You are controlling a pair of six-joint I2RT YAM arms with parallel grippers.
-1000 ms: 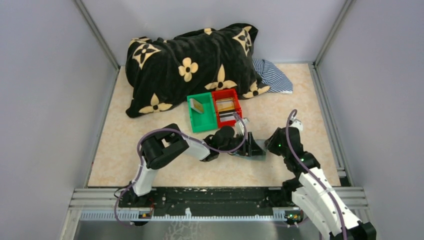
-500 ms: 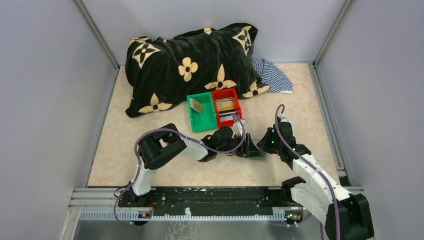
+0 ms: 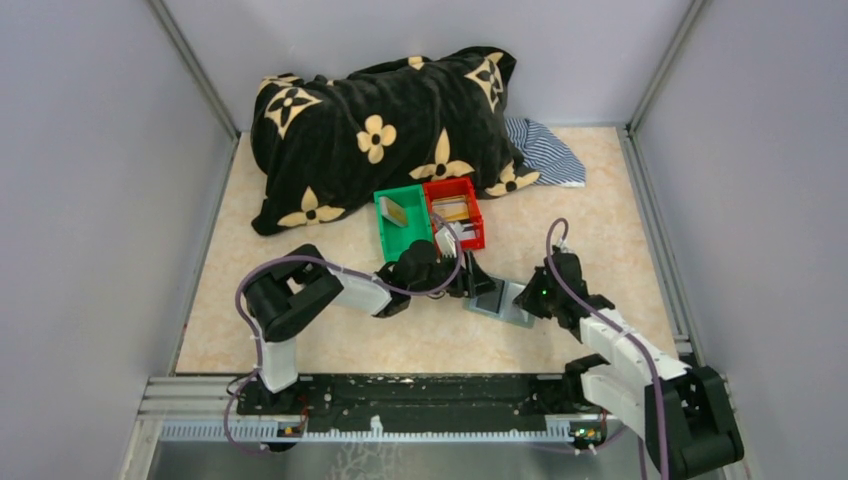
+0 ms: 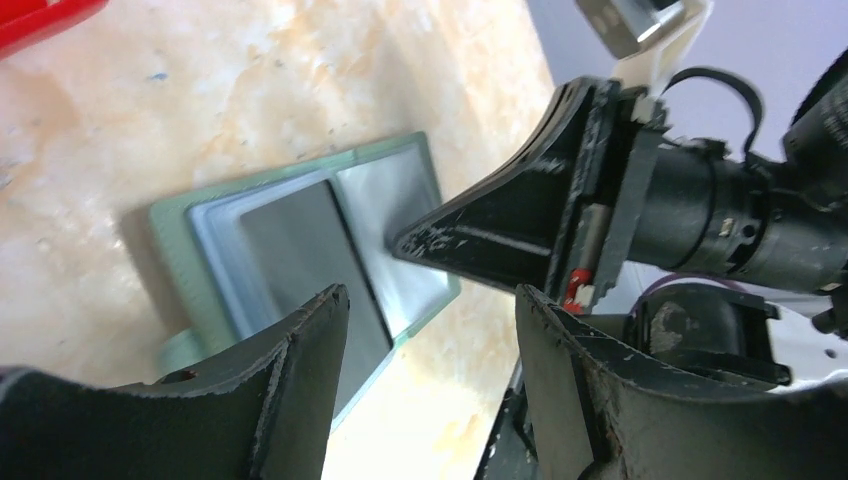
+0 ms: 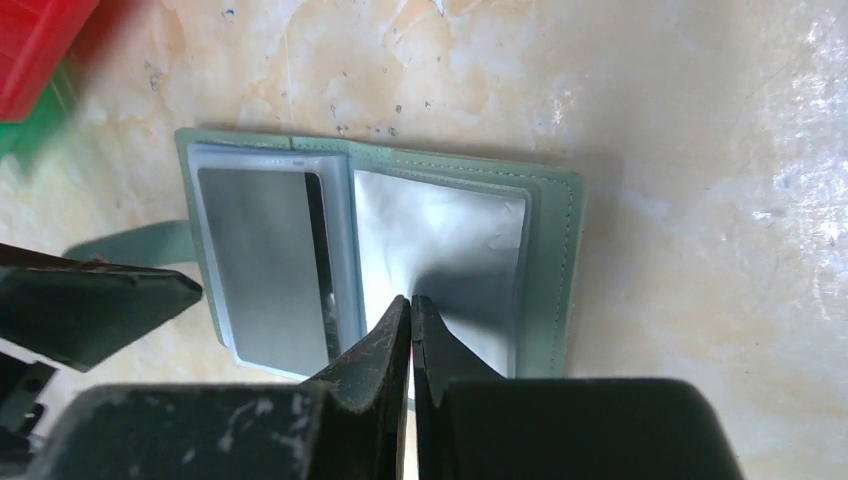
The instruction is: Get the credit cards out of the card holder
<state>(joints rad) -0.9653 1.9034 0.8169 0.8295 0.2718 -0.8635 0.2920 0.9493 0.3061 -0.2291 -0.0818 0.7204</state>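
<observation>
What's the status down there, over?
Left tool open above the card holder. Right tool shut, tips on its right panel. Dark card in left pocket. Nothing blocking.

card holder [image 5: 556,262]: grey-green, two panels, open flat on the table [image 5: 700,100], blue-grey inside facing up | dark grey card [image 5: 262,268]: sits in the pocket of one panel | tan-gold card [image 3: 396,211]: leans tilted in the green bin [image 3: 381,226] | other cards [image 3: 452,212], tan and dark: lie in the red bin [image 3: 447,184]

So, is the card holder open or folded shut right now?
Open: the card holder lies spread flat on the table, a dark card in one sleeve.
</observation>
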